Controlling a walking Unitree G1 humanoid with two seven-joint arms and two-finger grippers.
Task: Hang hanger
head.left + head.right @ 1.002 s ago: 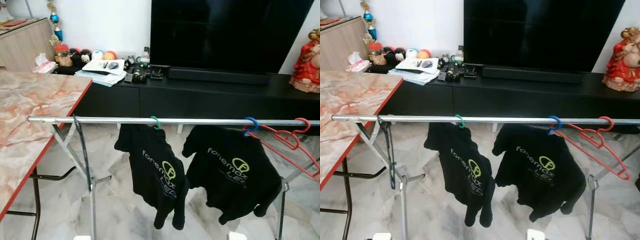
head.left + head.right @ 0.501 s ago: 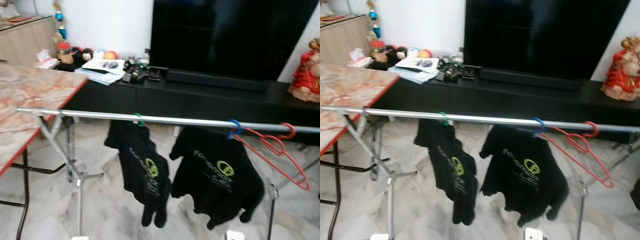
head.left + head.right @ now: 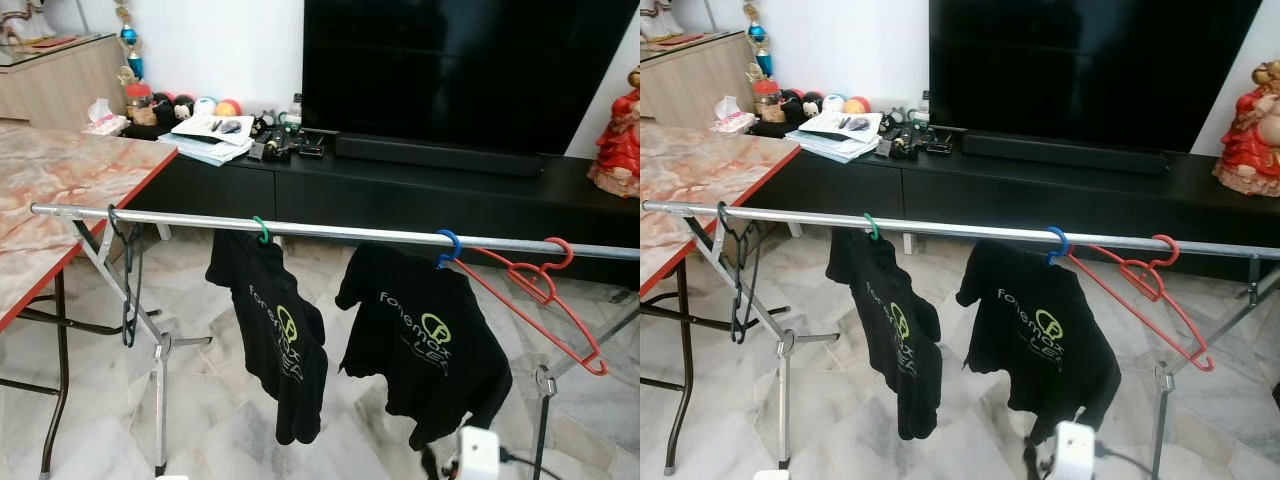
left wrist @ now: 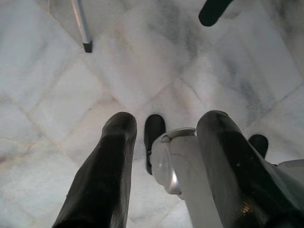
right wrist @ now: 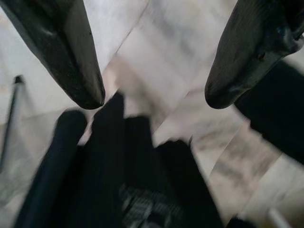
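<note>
Hanging on the silver rail (image 3: 330, 232) in the eye views: a bare black hanger (image 3: 127, 285) at its left end, two black T-shirts on a green hanger (image 3: 261, 230) and a blue hanger (image 3: 448, 247), then an empty red hanger (image 3: 540, 290) at the right. Left wrist view: the left gripper (image 4: 166, 128) is spread and empty above marble floor (image 4: 47, 95). Right wrist view: the right gripper (image 5: 154, 95) gapes, empty, over blurred black fabric (image 5: 118, 185).

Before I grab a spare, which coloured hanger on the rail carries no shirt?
The red hanger at the rail's right end; the green-hooked and blue-hooked ones each hold a black shirt.
</note>
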